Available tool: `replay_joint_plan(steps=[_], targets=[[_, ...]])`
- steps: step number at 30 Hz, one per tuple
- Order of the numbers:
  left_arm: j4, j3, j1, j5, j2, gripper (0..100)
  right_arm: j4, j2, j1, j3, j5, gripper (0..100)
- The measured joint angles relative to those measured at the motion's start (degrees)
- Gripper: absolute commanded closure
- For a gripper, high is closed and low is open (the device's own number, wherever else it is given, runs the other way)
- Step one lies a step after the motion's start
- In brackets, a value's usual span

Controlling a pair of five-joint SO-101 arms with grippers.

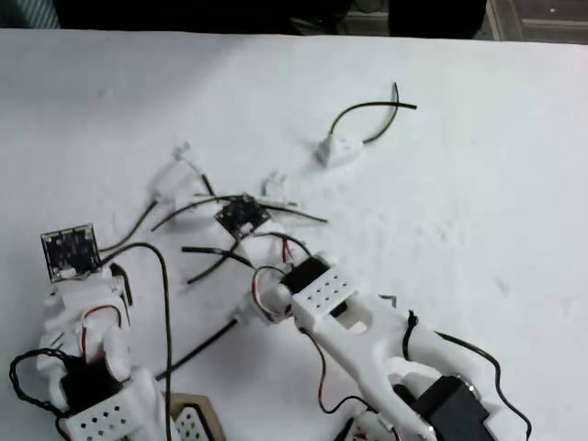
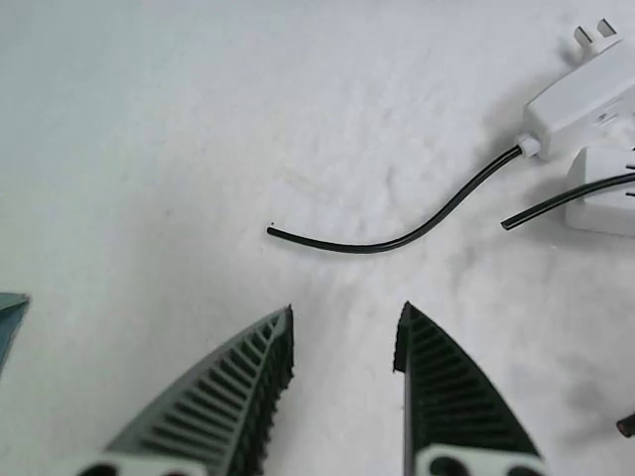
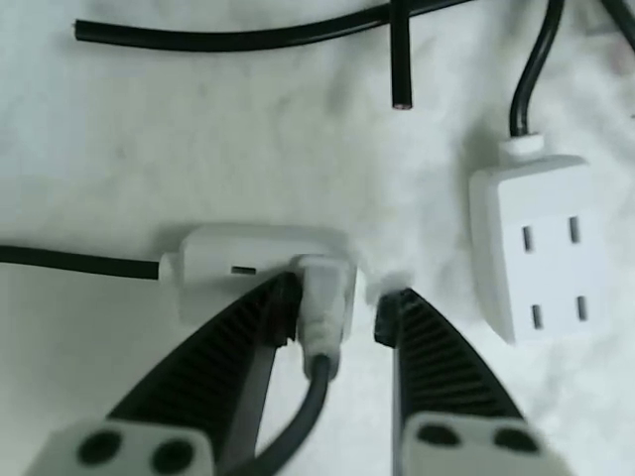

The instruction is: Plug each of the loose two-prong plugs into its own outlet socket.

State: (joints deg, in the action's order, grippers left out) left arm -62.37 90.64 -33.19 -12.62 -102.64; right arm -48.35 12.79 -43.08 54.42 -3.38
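My right gripper (image 3: 332, 302) stands open around a white two-prong plug (image 3: 324, 297) seated in a white socket block (image 3: 243, 260). One finger touches the plug; a narrow gap shows at the other. A white outlet (image 3: 531, 243) with two free slot pairs lies just beside it. In the high view this joined pair (image 1: 248, 310) lies in front of the right arm (image 1: 340, 308). My left gripper (image 2: 342, 327) hangs open over bare table, short of a black cable end (image 2: 273, 231). That cable leads to a loose plug (image 2: 575, 99) (image 1: 170, 184) with its prongs up.
Another white plug piece (image 1: 338, 149) with a looped black cable lies at the back right. Several black cables cross the table's middle (image 1: 220, 207). A white block (image 2: 605, 198) sits beside the loose plug. The left arm (image 1: 87, 322) stands at the near left edge.
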Motion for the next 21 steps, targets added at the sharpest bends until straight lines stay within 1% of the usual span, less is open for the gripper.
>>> replay_joint_plan(steps=[4, 7, 11, 15, 17, 19, 21], targets=[[0.00, 0.00, 0.35, 0.00, 0.00, 82, 0.00, 0.00, 0.00, 0.00, 0.00, 87.2], [0.00, 0.00, 2.29, 0.00, 0.00, 82, 0.00, 0.00, 0.00, 0.00, 0.00, 87.2], [0.00, -0.44, 5.98, 0.00, 0.00, 82, -0.26, 0.79, 0.00, 0.00, 0.00, 87.2], [0.00, -2.37, 10.29, 0.00, 0.00, 82, -4.31, 4.48, 0.00, 0.26, 0.00, 87.4], [-0.09, -2.46, 12.75, 0.00, 0.00, 82, -6.51, 6.77, 0.00, 0.79, 0.00, 91.0], [-0.79, -1.93, 15.38, 0.00, -0.26, 82, -8.62, 7.56, 0.62, 1.41, -0.09, 98.5], [-1.14, -0.97, 17.05, 0.00, 0.00, 82, -8.97, 8.18, 0.97, 1.23, -0.09, 97.1]])
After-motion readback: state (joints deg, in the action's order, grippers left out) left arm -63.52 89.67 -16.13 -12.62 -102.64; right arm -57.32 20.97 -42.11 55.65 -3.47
